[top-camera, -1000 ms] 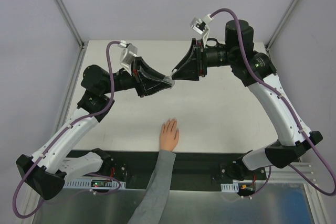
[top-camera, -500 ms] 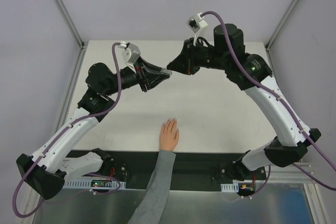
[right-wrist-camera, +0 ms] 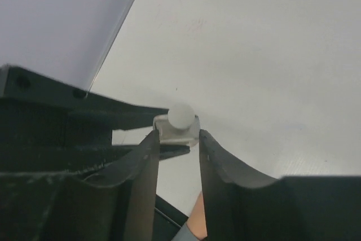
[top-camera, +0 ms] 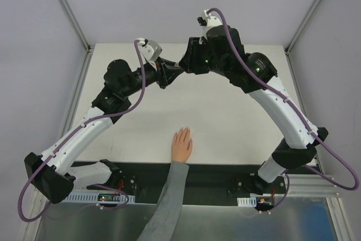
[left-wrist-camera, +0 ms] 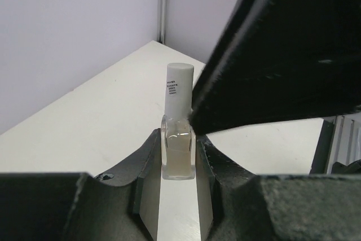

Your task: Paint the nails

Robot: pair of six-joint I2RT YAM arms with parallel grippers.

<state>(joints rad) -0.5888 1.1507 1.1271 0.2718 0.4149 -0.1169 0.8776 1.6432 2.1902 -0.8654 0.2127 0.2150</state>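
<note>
My left gripper is shut on a small clear bottle with a white cap and holds it upright above the far part of the table. My right gripper is open, its two fingers either side of the cap, seen from above. In the top view both grippers, left and right, meet and hide the bottle. The pale hand lies flat near the front edge, fingers together, its tiny nails pointing away, its wrist in a grey sleeve.
The white table is bounded by grey walls and metal frame posts at the back corners. The black base strip with both arm bases runs along the near edge. The hand also shows low in the right wrist view.
Both grippers moved toward the back of the table, and the left one turned a little. The right wrist turned over the bottle, so its open fingers now straddle the cap. The hand has not moved.
</note>
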